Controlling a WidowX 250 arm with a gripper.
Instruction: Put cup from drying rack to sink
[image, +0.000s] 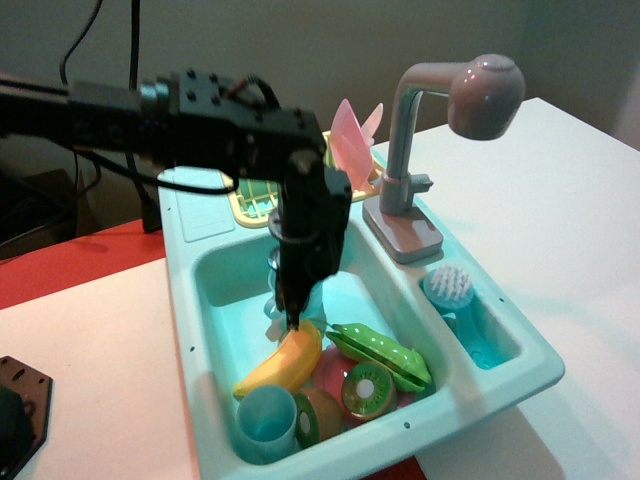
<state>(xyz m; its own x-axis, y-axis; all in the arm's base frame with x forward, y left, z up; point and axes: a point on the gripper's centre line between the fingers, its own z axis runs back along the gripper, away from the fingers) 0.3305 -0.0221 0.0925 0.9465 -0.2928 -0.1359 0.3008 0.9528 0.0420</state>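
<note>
- Far left: the arm reaches in from the left edge and hangs its gripper (293, 318) down into the sink (190, 300), fingertips close above the banana (284, 362).
- Near left corner of the basin: a second, bluer cup (266, 419) stands upright. Do not take it for the task's cup.
- Left of centre, far side: the drying rack (250, 202) sits on the sink's far rim, mostly hidden by the arm. No cup shows in it.
- Centre: the cup (272, 300) appears only as pale slivers on both sides of the gripper's fingers, inside the basin near the far wall. The gripper body hides most of it.
- Jaw state: you cannot tell whether the jaws are spread or pinching the cup; the dark fingers merge in this view.
- Step in hand, as a judgement: the placing stage, with the cup already down within the basin.
- Next move: confirm the cup is free of the fingers, then lift straight up, clear of the banana and the pea pod (382, 355).
- Orientation: you cannot tell which way the cup's mouth or handle points, nor how its long axis lies.
- Right: the faucet (420, 150) stands on the far rim; a brush (450, 290) lies in the narrow side compartment.
</note>
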